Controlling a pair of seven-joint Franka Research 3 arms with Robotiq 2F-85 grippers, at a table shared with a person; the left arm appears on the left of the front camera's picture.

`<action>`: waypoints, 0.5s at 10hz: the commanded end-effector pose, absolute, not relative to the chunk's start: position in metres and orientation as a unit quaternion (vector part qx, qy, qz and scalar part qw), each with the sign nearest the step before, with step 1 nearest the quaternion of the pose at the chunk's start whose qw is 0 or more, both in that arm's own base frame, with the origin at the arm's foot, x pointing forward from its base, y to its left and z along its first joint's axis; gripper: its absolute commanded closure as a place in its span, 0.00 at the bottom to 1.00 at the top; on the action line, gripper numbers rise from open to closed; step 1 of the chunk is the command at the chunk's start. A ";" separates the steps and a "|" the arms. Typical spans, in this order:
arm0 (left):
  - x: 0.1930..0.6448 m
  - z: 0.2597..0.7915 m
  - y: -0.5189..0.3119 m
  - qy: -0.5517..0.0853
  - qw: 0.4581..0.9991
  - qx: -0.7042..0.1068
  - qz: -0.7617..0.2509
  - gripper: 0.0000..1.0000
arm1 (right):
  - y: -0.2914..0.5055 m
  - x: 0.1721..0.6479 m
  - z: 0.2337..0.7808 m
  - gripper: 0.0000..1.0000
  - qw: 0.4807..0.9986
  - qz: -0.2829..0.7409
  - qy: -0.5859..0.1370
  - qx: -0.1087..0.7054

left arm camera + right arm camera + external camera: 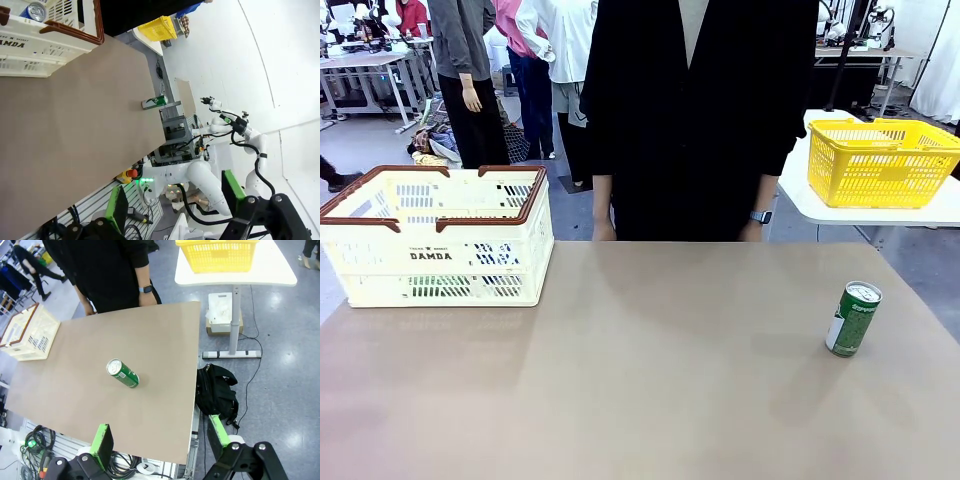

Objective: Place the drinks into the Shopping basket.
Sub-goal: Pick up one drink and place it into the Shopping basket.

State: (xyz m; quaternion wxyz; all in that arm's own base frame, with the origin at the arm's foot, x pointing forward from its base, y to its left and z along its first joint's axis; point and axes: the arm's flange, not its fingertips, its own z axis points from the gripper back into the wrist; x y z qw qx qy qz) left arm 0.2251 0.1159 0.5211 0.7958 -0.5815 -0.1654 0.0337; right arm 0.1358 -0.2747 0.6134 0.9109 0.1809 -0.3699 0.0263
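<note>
One can left on the table — both grippers wide open, empty.
Green aluminium drink can [853,319] upright, lower right of front frame; cream slotted basket [440,235] upper left — right gripper [160,442] nearer, can ahead of it.

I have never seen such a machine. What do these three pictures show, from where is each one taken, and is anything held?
This is a robot with two arms at a brown table; a person stands at the far side. The front view looks across the table from between the arms. The other two come from cameras on the wrists, looking along each gripper's two green-padded fingers. The left gripper and the right gripper both stand open and hold nothing. On the table stand one green can, on the robot's right, and a cream shopping basket, on its left. The left wrist view shows a blue can already inside that basket. A yellow basket sits on a separate white table behind.
</note>
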 end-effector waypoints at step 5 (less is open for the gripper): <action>0.225 0.522 0.115 -0.169 0.791 -0.588 0.027 0.00 | -0.094 0.258 0.643 0.00 0.933 0.276 -0.201 -0.114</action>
